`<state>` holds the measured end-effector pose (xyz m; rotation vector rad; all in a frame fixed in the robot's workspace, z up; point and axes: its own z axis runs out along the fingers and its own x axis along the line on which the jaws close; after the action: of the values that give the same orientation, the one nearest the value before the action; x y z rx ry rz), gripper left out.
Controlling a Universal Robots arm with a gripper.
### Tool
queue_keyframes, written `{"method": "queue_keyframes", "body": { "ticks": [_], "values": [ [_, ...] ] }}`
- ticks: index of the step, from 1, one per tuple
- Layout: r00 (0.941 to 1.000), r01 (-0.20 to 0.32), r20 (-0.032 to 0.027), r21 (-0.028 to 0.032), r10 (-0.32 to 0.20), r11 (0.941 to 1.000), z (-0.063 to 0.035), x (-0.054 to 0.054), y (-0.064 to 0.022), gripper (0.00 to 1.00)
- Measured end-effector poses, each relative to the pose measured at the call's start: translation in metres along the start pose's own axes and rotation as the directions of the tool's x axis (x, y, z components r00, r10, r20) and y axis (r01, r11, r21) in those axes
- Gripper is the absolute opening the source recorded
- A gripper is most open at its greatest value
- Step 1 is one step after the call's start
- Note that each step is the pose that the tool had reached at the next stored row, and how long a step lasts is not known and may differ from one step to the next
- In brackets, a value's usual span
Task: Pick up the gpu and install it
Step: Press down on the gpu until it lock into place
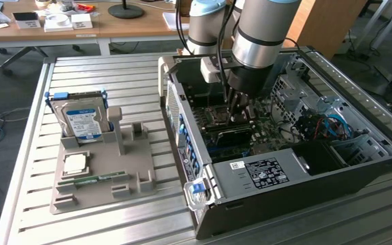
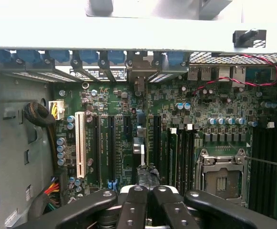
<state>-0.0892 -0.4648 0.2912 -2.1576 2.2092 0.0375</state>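
The gpu stands on edge among the motherboard's expansion slots inside the open computer case. The wrist view looks along its thin edge, where the gpu runs from its silver end bracket at the case's rear wall to under my fingertips. My gripper reaches down into the case right above the card. In the wrist view the gripper is shut, its black-taped tips together over the card's upper edge. Whether the tips press on the card or pinch it is hidden.
A grey parts holder lies on the slatted metal table at the exterior view's left. It carries a hard drive, a processor chip and a memory stick. Cables, drive bays and the empty processor socket surround the card.
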Motion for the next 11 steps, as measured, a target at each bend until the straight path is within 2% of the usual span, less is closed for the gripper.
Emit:
{"method": "queue_keyframes", "body": {
  "ticks": [11],
  "values": [
    [1.0,0.0,0.0,0.0,0.0,1.0,0.0,0.0,0.0,0.11]
  ]
}}
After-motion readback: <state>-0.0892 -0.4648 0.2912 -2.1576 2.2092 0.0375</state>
